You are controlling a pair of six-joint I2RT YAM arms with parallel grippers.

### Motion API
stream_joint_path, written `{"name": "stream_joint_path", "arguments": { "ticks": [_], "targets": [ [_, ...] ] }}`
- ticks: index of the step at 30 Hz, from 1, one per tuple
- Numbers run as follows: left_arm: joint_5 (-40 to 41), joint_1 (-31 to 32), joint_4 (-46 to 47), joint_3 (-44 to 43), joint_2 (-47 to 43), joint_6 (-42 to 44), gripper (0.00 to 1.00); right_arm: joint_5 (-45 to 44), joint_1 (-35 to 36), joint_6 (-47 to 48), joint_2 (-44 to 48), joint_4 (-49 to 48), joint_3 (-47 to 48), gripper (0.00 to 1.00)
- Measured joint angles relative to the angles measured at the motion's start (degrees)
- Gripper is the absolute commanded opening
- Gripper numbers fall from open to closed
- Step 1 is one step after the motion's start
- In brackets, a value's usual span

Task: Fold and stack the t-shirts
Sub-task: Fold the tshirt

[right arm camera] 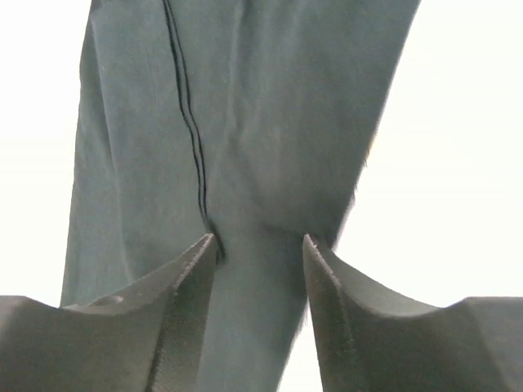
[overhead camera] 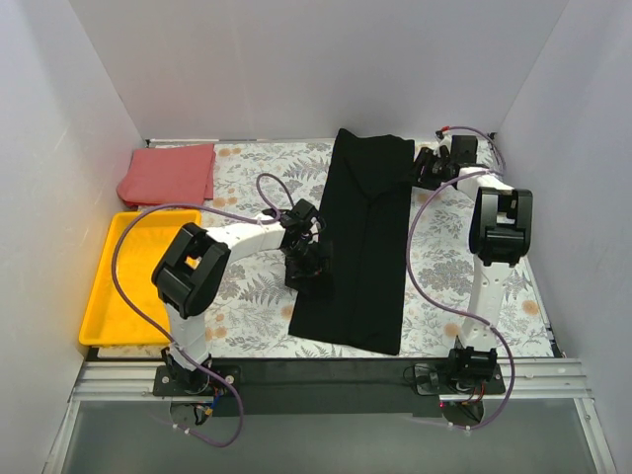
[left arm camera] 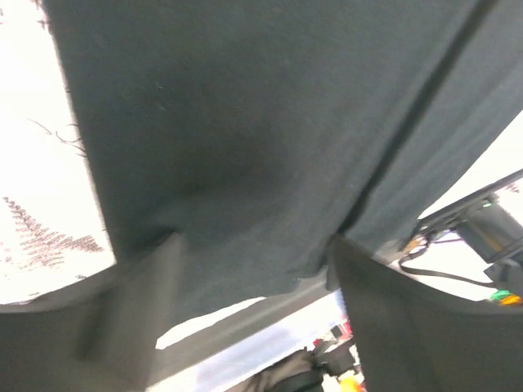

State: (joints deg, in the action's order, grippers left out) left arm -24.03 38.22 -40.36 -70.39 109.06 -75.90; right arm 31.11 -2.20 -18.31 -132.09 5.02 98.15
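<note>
The black t-shirt [overhead camera: 360, 247] lies folded lengthwise into a long strip on the floral cloth [overhead camera: 247, 306]. A coral-red t-shirt [overhead camera: 168, 173] rests folded at the back left. My left gripper [overhead camera: 306, 269] is low at the black strip's left edge. In the left wrist view its fingers stand apart over the black t-shirt [left arm camera: 245, 122], so the left gripper [left arm camera: 253, 245] is open. At the strip's far right corner sits my right gripper [overhead camera: 427, 166]. In the right wrist view the right gripper [right arm camera: 260, 241] is open, its fingers straddling the black t-shirt [right arm camera: 245, 122].
A yellow tray [overhead camera: 99, 296] stands at the left, just in front of the coral-red shirt. White walls close in the left, back and right sides. The arm bases sit on a dark rail [overhead camera: 326, 375] along the near edge.
</note>
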Motion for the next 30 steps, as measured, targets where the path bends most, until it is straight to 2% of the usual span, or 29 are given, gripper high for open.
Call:
{"name": "stream_joint_path", "arguments": {
  "ticks": [3,6,9,13,20,25,30],
  "targets": [
    [2.91,0.48,-1.18,-0.07,-2.14,-0.52,0.93,-2.95,-0.02,1.31,7.21,2.75,-6.36,0.61],
    [9.29,0.52,-3.96,-0.07,-7.48,-1.31,0.95,-6.78,0.76,2.25,19.54,7.65,-15.52,0.65],
    [16.04,0.50,-5.92,0.81,-15.50,-1.64,0.94,-13.25,3.37,2.78,35.87,12.66,-25.38,0.66],
    [21.84,0.37,-6.34,6.58,-26.05,-1.88,0.89,-20.11,11.45,3.13,50.80,19.61,-35.10,0.66],
    [24.00,1.66,-8.59,18.27,-29.99,-3.02,0.84,-24.92,22.88,-3.34,73.66,33.40,-59.91,0.65],
    [23.52,4.87,-8.68,21.31,-30.21,-5.03,0.80,-23.34,28.15,-9.22,82.84,39.08,-70.66,0.63],
    [22.25,7.34,-7.17,21.99,-29.57,-6.56,0.72,-21.79,30.99,-12.28,81.92,40.41,-73.57,0.60]
  ]
}}
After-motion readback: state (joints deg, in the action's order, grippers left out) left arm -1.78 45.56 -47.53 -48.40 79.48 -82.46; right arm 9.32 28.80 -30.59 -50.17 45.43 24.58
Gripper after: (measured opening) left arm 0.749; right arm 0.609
